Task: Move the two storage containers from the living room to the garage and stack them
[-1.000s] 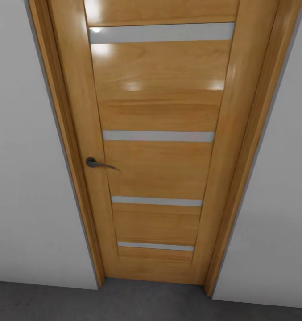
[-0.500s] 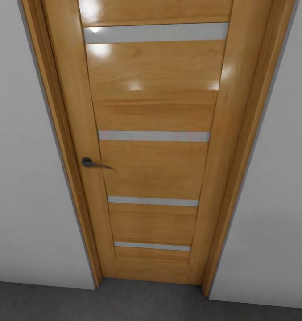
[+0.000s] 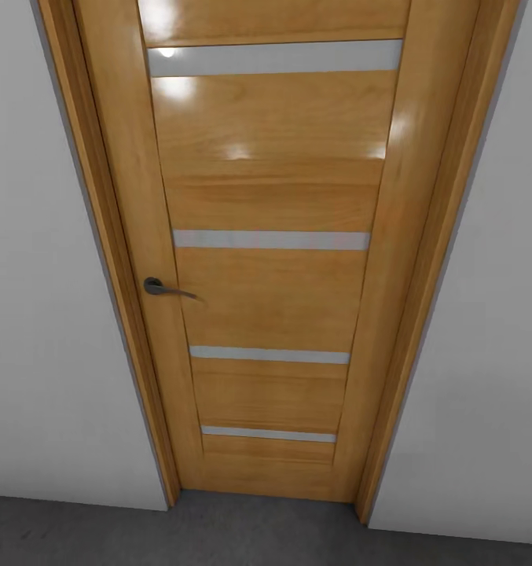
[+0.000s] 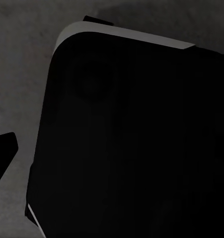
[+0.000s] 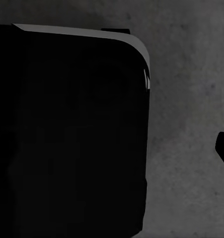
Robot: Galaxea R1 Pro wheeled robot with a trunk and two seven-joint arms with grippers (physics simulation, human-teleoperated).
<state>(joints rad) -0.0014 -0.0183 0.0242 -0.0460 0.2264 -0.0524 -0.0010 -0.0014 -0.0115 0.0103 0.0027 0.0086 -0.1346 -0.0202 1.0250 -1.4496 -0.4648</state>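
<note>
Zero bins in sight. Head view faces a closed wooden door (image 3: pixel 269 259) with a lever handle (image 3: pixel 165 288), white walls (image 3: pixel 45 314) either side, grey floor (image 3: pixel 218 534) below. Wrist views are dark; finger state cannot be told. Likely in transit: stacking not yet done.

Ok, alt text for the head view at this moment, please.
A closed wooden door with four pale horizontal strips and a dark lever handle on its left side stands straight ahead. White walls flank the door frame, and a strip of dark grey floor runs along the bottom.
</note>
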